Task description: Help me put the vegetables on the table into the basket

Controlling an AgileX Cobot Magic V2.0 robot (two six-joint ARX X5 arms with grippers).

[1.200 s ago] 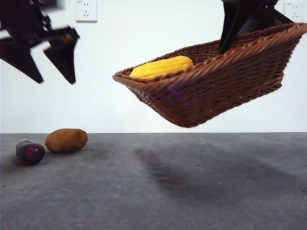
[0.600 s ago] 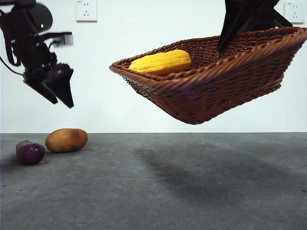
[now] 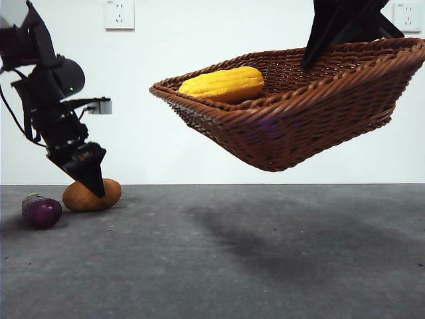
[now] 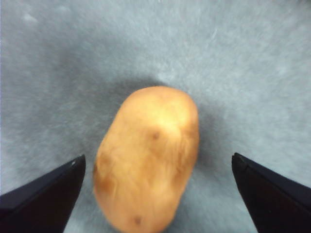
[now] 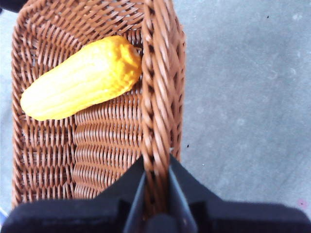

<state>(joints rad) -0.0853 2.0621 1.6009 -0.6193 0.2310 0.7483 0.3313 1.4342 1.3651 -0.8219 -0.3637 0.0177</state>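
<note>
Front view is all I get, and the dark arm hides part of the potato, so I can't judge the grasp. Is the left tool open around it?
Observer: Yes. In its wrist view the left tool is open, with the potato centred between the jaws and untouched.
Operator: And the basket?
Observer: The right tool is shut on the basket rim, one jaw inside and one outside.
Operator: Anything in it?
Observer: Only the corn cob, lying on the basket floor.

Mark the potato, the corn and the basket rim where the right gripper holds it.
potato (image 4: 148, 155): left wrist view, middle of its tan skin.
corn (image 5: 80, 77): right wrist view, middle of the yellow cob.
basket (image 5: 156, 121): right wrist view, braided rim just above the gripping fingers.
</note>
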